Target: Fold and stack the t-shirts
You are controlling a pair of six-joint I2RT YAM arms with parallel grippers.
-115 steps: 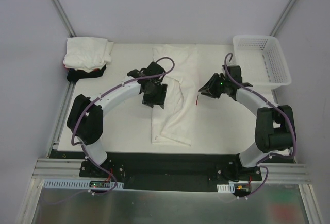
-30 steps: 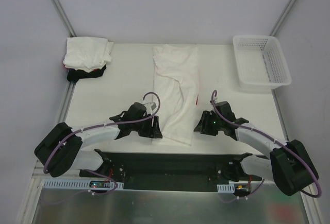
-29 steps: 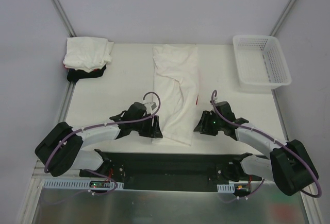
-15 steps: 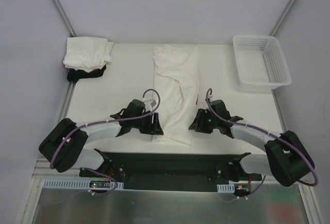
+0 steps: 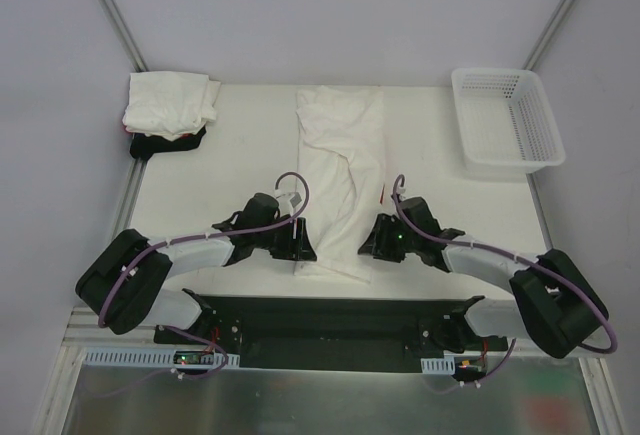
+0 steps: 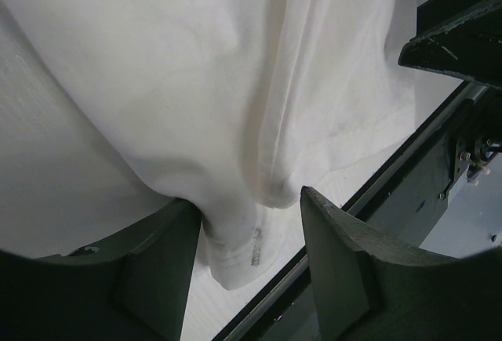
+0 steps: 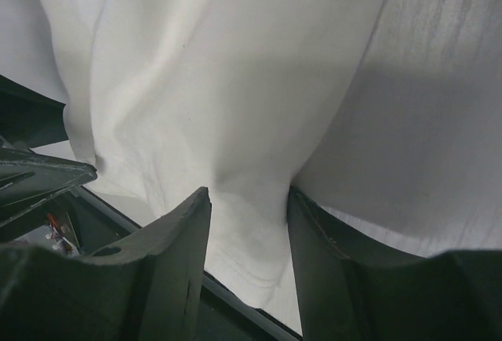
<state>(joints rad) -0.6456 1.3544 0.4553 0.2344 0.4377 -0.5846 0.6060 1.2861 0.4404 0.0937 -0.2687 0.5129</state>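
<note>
A long white t-shirt (image 5: 340, 175) lies folded lengthwise down the middle of the table, its hem at the near edge. My left gripper (image 5: 300, 247) is open at the hem's left corner; in the left wrist view the corner (image 6: 235, 255) sits between the fingers, against the left finger (image 6: 157, 263) and apart from the other. My right gripper (image 5: 372, 243) is open at the right corner; in the right wrist view, cloth (image 7: 251, 223) fills the gap between its fingers (image 7: 180, 255). At the back left is a pile of folded white t-shirts (image 5: 170, 103) on a black one (image 5: 165, 142).
A white mesh basket (image 5: 505, 120) stands at the back right. The table's front edge and black rail (image 6: 376, 192) run just in front of both grippers. A small red mark (image 5: 383, 193) lies beside the shirt's right side. Grey walls enclose the table.
Both arms came down from mid-table to the near edge. In the last second the right gripper slid inward onto a hem corner; the left one barely moved.
</note>
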